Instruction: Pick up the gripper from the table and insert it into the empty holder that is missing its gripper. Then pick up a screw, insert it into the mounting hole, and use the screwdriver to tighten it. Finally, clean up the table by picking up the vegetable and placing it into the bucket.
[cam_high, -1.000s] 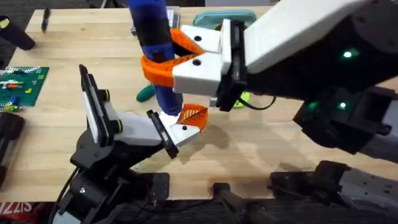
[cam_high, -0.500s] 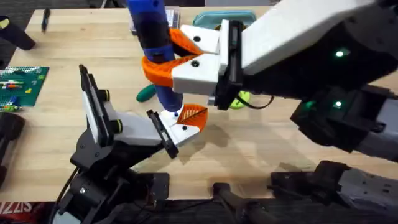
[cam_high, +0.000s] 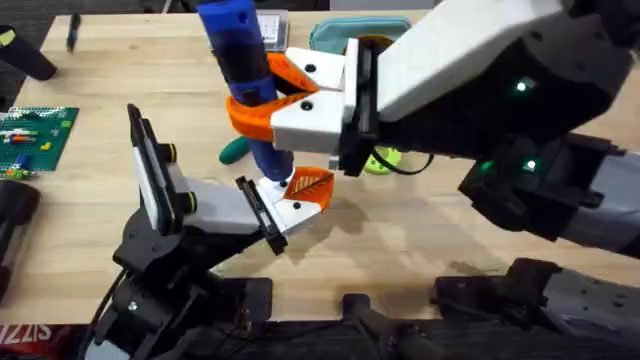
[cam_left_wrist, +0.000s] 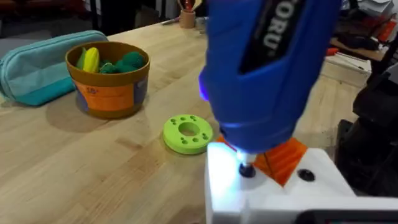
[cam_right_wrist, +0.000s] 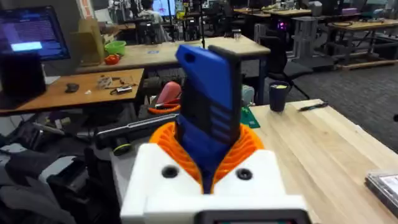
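Right tool (cam_high: 262, 95) shifted slightly left, pinching the one screwdriver (cam_high: 245, 80); left tool's state unclear.

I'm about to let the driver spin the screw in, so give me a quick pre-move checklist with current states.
1. Right gripper shut on the screwdriver: ok.
2. Screwdriver roughly upright: ok.
3. Bit tip on the holder at the hole: ok.
4. Small gripper seated in holder: ok.
5. Screw in the hole: cannot tell.
6. Vegetable in bucket: not ok, on table.
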